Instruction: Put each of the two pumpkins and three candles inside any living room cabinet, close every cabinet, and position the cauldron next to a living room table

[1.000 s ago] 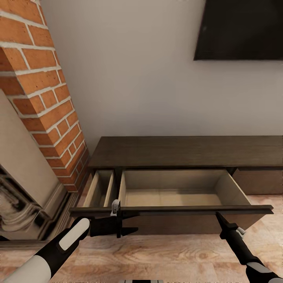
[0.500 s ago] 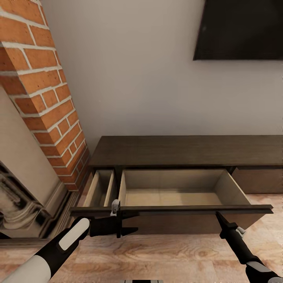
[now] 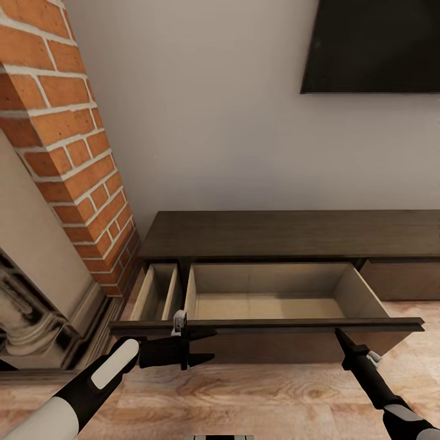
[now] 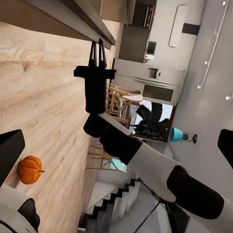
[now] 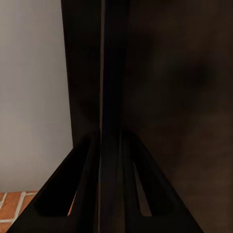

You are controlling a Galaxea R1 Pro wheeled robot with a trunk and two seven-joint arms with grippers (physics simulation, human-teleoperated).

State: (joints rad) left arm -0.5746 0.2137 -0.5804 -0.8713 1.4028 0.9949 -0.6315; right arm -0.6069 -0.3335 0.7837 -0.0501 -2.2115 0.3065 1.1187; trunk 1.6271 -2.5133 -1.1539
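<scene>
Dark brown wood fills the middle of my head view: the cabinet (image 3: pixel 293 235), a long low unit against the pale wall, with its wide drawer (image 3: pixel 281 305) pulled out toward me and showing a bare pale-wood interior. A narrower compartment (image 3: pixel 156 293) to the left is part of the same drawer. A brick column (image 3: pixel 67 140) rises at the left, and a dark screen (image 3: pixel 373 46) hangs on the wall at upper right. The floor (image 3: pixel 263 397) is light wood planking.

My left gripper (image 3: pixel 205 348) sits just below the left end of the drawer front, pointing right, its fingers spread with one above the other. My right gripper (image 3: pixel 338 333) reaches up to the underside of the drawer front near its right end; in the right wrist view its fingers (image 5: pixel 92 184) lie pressed close together, flanking a thin dark edge, and I cannot tell whether they pinch it.

In the left wrist view I see the right arm (image 4: pixel 145 160) and, beyond it, one orange pumpkin (image 4: pixel 30 169) lying on the wood floor, well apart from the cabinet. A kitchen area with a pale appliance (image 4: pixel 150 85) shows in the distance.
</scene>
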